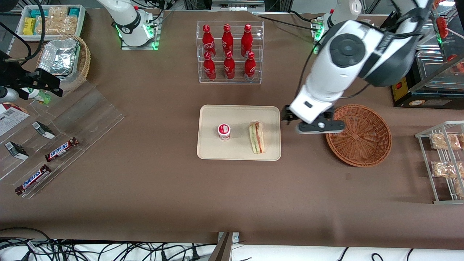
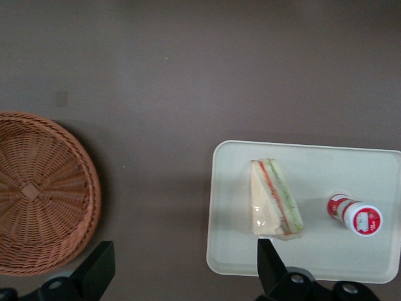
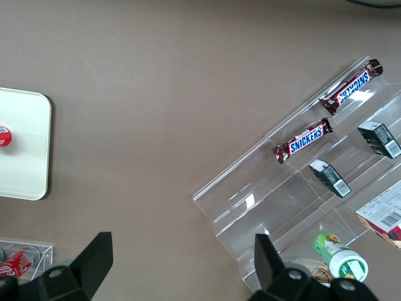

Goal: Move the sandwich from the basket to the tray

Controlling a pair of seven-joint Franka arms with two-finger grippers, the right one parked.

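Sandwich point(image 1: 256, 137) already on tray point(image 1: 210, 145), lying on its side near the tray edge closest to basket point(image 1: 359, 135), filling stripes up. Looks like the shortest drop: straight across from basket, set down just inside the rim. Fully inside the tray, clear of the rim, so no overhang or tipping risk by the look of it.

Small red-capped cup point(image 1: 224, 131) also on tray, beside sandwich toward the parked arm's end, well apart. Plausibly why the sandwich sits at the basket-side end: no contact with the cup.

Basket empty, weave bare to the bottom. Nothing left to fetch.

Gripper point(image 2: 185, 269) wide open, holding nothing. From the wrist view: one finger point(image 2: 97, 266) over bare table just beside basket, the other point(image 2: 269, 263) over the tray's edge near the sandwich's wide end. Hovers above table level between tray and basket, not touching either. Front view agrees: gripper point(image 1: 319, 127) at the basket rim nearest the tray, arm overhead.

Judgement: placement done, release done, task essentially complete. Only a retreat left. Only risk worth noting: a low sweep toward the tray could clip the sandwich's wide end, so lift first, then move off.

Bottle rack point(image 1: 229, 52) farther from the camera than tray, not involved.
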